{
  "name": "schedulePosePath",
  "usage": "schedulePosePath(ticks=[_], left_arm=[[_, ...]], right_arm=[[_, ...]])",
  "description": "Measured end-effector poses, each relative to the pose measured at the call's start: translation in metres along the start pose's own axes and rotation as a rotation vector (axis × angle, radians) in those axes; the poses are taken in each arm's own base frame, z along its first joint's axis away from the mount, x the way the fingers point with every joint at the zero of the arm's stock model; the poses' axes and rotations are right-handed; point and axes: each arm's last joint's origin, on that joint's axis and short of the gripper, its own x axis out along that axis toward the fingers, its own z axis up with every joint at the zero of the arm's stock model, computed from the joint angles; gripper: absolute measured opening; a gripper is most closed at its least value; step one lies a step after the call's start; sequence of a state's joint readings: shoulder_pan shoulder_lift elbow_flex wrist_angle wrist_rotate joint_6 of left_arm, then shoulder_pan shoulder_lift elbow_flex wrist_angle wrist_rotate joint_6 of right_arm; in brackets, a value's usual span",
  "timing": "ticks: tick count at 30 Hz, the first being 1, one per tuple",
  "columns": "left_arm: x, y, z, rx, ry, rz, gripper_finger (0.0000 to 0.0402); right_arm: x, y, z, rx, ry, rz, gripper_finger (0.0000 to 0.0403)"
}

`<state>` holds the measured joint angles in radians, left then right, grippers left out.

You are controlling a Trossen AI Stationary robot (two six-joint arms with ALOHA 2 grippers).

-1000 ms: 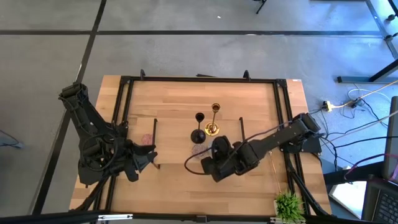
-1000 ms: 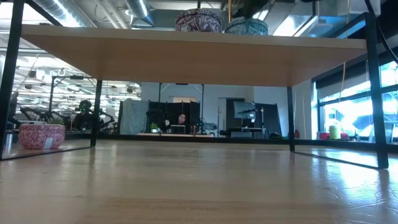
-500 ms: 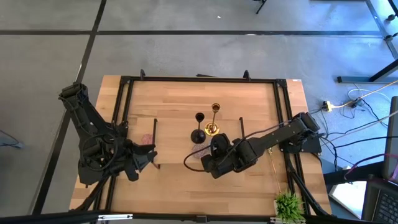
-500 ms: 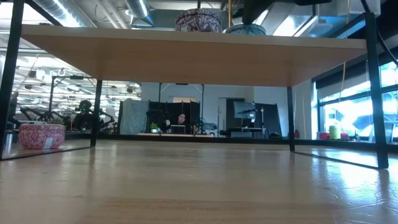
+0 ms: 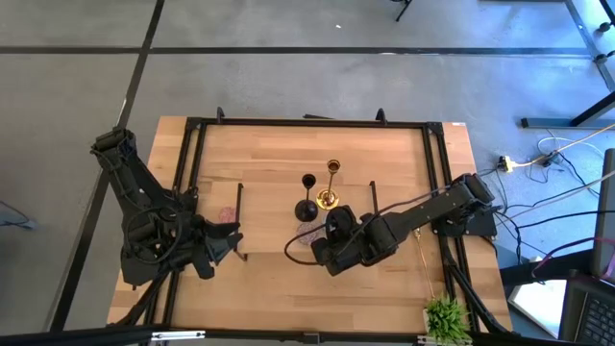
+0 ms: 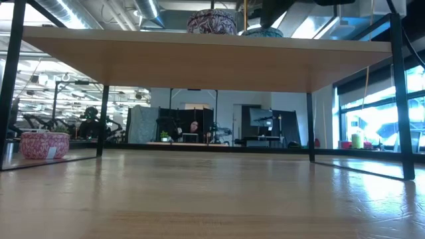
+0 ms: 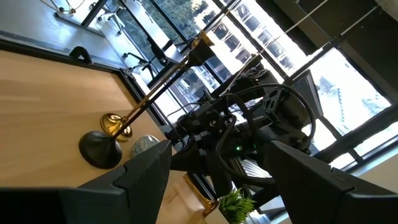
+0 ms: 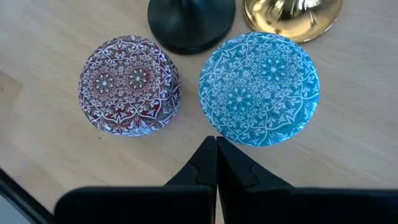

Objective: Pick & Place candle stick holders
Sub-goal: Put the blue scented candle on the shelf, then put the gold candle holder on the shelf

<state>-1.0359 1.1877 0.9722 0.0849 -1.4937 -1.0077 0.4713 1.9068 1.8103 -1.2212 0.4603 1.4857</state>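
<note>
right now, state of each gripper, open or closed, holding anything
Left gripper: open, holding nothing, parked at the table's left side.
Right gripper: shut, holding nothing, hovering just above the blue round and mauve round.

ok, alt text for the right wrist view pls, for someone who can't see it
The right gripper, fingers shut, points down at a wooden surface just short of two patterned rounds, a mauve one and a pale blue one. Beyond them sit the round feet of a black candle holder and a gold one.
</note>
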Motion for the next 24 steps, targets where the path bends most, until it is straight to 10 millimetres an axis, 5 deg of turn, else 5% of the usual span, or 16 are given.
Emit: schedulePosePath(ticks=[7,16,24], left_arm=[[-0.001,0.0,0.0,0.018,0.002,-0.002,0.0265],[-0.011,-0.001,0.013,0.069,0.027,-0.03,0.0265],[-0.02,-0.003,0.024,0.098,0.135,-0.124,0.0265]], right_arm=[[-0.015,0.005,0.004,0.013,-0.025,0.043,0.0002],[-0.069,0.016,0.018,-0.014,-0.179,0.174,0.0002],[-0.105,0.025,0.006,-0.164,-0.271,0.311,0.0002]])
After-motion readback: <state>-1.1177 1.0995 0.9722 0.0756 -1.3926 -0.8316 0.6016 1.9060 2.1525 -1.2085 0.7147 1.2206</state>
